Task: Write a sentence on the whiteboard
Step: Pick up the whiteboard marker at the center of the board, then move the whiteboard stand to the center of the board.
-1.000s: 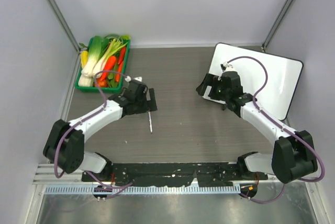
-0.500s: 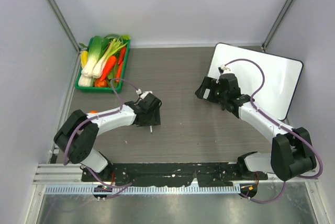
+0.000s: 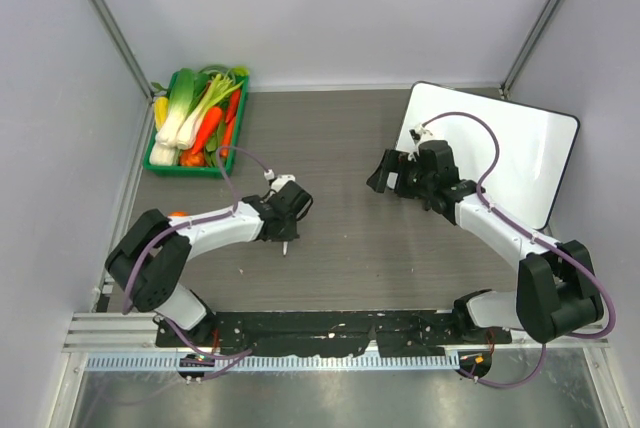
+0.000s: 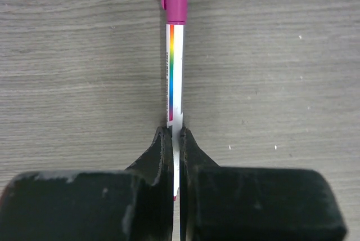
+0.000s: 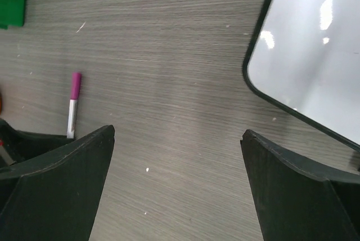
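The whiteboard is a blank white rectangle with rounded corners and a thin black rim. It lies flat and askew on the grey wood-grain table, just right of the right gripper and partly under that arm's forearm. A second ago the left gripper hung spread above a marker lying loose on the table. It has since dropped and swung nearer the arm bases, and its fingers are now pressed together on the marker, pinching the white barrel near its tail end. The right gripper has slid a little leftward off the board's near corner, its jaws spread wide as before. The board itself has not shifted, nor has the green tray of vegetables far beyond the left gripper. The overhead view hides nearly all of the marker under the left gripper. The left wrist view shows its rainbow-striped barrel and magenta cap pointing straight away from the fingertips. The right wrist view catches from another angle the marker off to its left, and the board's glossy corner reflecting lights ahead and to its right.
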Robot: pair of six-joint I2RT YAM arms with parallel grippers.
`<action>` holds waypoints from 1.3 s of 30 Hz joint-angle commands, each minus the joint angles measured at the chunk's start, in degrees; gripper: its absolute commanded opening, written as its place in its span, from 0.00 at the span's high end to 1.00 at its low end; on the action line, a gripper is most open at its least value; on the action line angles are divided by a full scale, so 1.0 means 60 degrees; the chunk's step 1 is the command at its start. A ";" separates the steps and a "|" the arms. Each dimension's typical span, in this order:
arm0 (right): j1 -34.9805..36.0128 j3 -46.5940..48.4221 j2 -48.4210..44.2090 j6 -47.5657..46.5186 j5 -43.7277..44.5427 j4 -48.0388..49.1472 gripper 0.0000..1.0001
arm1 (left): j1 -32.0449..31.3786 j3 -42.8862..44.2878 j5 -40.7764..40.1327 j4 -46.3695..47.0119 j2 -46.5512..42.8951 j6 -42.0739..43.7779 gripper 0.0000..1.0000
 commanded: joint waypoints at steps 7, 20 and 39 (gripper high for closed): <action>0.0304 -0.0061 -0.0364 0.0538 -0.3564 0.2191 0.01 | -0.0048 0.0663 0.1729 0.0251 -0.2945 0.2027 1.00; 0.1724 -0.0678 0.0396 0.3617 -0.6763 0.8038 0.28 | -0.0033 0.1029 0.4983 0.1788 -0.4457 0.2278 1.00; 0.1916 -0.1057 0.1306 0.5316 -0.5885 1.0251 0.99 | -0.0048 -0.0054 0.5131 0.2346 -0.5569 0.2102 0.62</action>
